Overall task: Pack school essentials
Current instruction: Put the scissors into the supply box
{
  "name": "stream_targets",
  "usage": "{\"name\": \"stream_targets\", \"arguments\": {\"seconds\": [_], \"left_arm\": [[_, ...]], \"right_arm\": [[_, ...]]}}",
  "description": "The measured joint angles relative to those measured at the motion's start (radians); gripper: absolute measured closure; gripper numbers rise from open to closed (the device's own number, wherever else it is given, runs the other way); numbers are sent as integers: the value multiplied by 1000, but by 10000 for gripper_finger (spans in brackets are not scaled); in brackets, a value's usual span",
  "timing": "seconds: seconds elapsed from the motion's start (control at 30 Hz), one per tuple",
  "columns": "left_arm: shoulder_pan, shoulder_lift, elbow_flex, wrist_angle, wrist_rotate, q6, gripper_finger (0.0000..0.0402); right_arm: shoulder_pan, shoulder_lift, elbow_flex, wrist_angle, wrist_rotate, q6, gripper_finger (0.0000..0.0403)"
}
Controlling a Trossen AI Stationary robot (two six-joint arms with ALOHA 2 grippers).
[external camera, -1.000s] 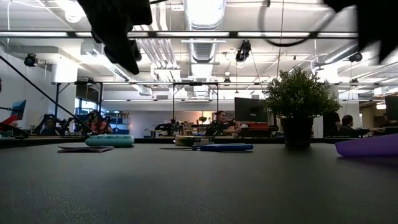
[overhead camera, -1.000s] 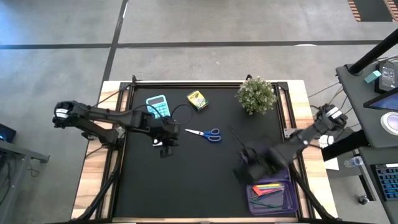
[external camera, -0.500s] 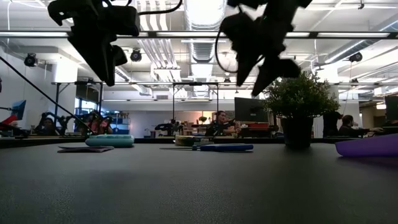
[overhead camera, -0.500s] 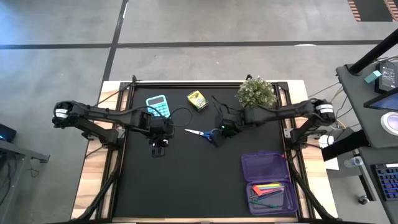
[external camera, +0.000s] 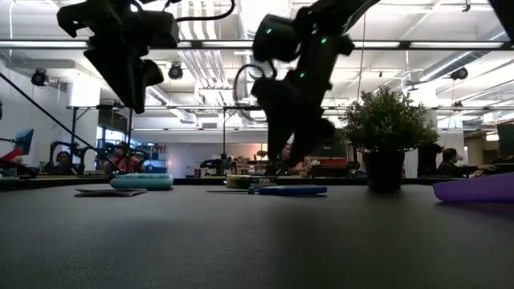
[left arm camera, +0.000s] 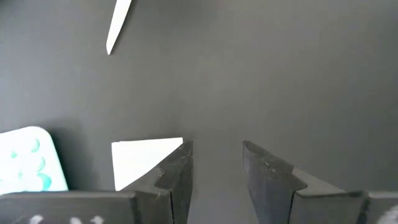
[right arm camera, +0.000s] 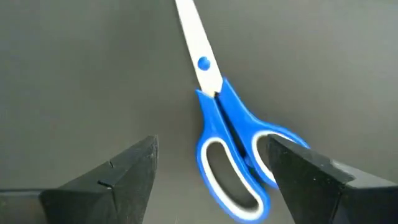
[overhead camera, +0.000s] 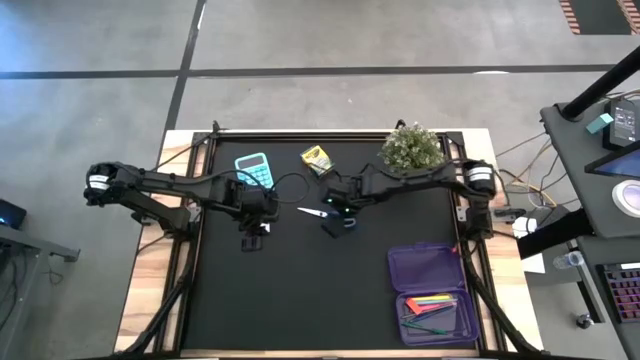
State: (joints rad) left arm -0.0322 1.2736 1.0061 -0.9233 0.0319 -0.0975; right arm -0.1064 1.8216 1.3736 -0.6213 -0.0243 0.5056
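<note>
Blue-handled scissors (right arm camera: 221, 130) lie flat on the black table top (overhead camera: 300, 300), blades toward the table's left (overhead camera: 312, 211). My right gripper (right arm camera: 210, 146) hovers open just over them, one finger on each side of the handle loops, touching nothing (overhead camera: 333, 225). My left gripper (left arm camera: 214, 149) hangs open above the mat at centre left (overhead camera: 250, 243), nothing between its fingers. A white note pad (left arm camera: 146, 162) lies flat beside it. A yellow crayon box (overhead camera: 317, 160) lies at the far middle. Coloured pens (overhead camera: 432, 302) lie inside the open purple case (overhead camera: 430, 268).
A teal calculator (overhead camera: 254, 170) lies far left of the scissors. A potted plant (overhead camera: 412, 150) stands at the far right, close to my right arm. The purple case takes up the near right corner. People sit at desks in the room beyond the table (external camera: 283, 159).
My right gripper has swung from above the purple case at the near right toward the far edge and the table's left, rolling as it went, and has come down over the scissors' handles. The scissors have stayed where they were.
</note>
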Motion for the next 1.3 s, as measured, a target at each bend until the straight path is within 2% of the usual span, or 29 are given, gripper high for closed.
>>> {"name": "stream_targets", "arguments": {"seconds": [0.6,0.73,1.03,1.3], "left_arm": [[0,0,0,-30,-4,1,283],[0,0,0,-29,-7,1,283],[0,-1,0,-29,-11,1,283],[5,-4,0,-29,-11,1,283]], "right_arm": [[-36,219,130,-32,-6,-220,139],[-34,238,130,-38,15,-258,172],[-16,268,129,-61,51,-281,298],[-1,192,124,-89,31,-235,302]]}}
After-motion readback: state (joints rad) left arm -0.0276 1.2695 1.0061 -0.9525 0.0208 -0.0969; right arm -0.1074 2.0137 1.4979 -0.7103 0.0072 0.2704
